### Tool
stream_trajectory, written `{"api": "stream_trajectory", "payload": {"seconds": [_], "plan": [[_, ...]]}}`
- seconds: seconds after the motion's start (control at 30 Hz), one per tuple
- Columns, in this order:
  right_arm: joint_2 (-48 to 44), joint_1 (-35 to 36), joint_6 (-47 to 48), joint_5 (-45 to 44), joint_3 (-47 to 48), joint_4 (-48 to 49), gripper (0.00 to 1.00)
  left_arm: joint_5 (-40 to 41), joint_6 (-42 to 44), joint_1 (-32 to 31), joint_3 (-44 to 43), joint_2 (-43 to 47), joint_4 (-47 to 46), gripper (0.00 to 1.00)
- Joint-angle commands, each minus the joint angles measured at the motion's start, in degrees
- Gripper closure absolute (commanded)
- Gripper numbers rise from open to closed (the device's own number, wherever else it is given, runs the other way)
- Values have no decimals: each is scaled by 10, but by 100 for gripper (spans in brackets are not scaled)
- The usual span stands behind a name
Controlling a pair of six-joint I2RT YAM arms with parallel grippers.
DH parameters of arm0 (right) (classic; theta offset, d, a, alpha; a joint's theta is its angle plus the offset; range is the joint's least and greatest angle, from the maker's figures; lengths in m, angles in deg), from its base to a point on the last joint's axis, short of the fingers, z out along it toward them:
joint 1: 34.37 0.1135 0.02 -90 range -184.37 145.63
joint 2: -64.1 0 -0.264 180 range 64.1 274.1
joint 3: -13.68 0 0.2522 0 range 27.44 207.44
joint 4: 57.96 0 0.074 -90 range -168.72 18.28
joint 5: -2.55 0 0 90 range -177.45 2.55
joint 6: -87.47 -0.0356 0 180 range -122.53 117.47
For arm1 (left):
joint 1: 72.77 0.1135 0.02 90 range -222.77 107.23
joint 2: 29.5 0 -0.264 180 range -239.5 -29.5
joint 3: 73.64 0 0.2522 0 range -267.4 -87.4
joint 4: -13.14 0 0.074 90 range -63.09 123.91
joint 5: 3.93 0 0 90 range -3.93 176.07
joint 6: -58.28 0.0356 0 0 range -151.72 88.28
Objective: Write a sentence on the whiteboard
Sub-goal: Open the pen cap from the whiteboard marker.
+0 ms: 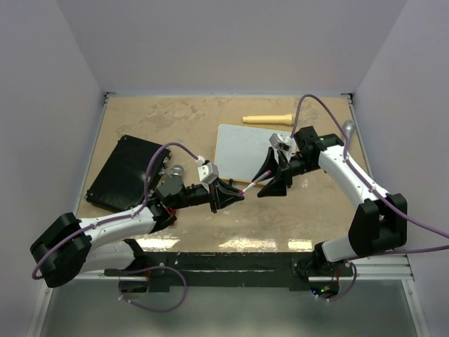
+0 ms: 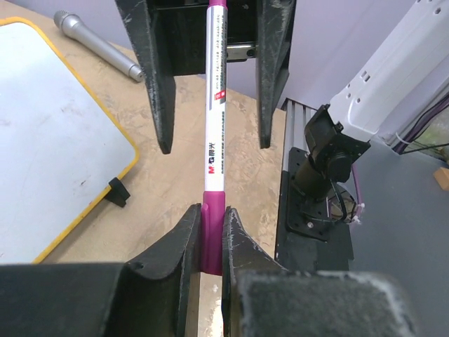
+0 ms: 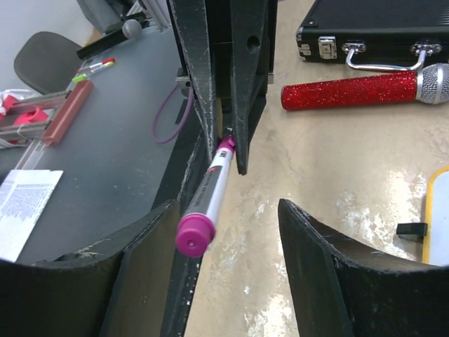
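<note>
A pink-and-white marker hangs in the air between my two grippers. My left gripper is shut on its magenta cap end; in the top view this gripper is just in front of the whiteboard. My right gripper is open, its fingers either side of the marker's other magenta end without touching it. In the top view the right gripper faces the left one. The whiteboard lies flat behind them with a pale-yellow rim and looks blank. No sentence shows on it.
A black flat case lies at the left, with a red glitter microphone to the right of it. A grey microphone lies at the right, beyond the board. A pale wooden stick lies behind the board.
</note>
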Motion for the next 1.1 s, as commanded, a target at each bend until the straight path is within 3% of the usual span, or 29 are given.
{"api": "stream_trajectory", "payload": {"seconds": [0.0, 0.37, 0.67, 0.73, 0.83, 0.87, 1.07], "plan": [[-9, 2, 26, 39, 25, -55, 39, 8, -4, 5, -7, -9, -48, 100], [-3, 13, 25, 37, 28, -53, 43, -17, -11, 6, -28, -48, -51, 100], [-4, 26, 0, 30, 21, -29, 54, -18, -8, 5, -36, -54, -45, 100], [-4, 26, -4, 30, 22, -26, 62, -18, -6, 6, -37, -55, -42, 100], [-7, 31, -14, 25, 22, -18, 83, -17, -5, 5, -38, -55, -39, 100], [-7, 31, -21, 23, 21, -12, 98, -17, -5, 5, -37, -54, -39, 100], [-31, 33, -93, 6, 28, 50, 100, -16, 25, 5, -31, -38, -19, 100]]}}
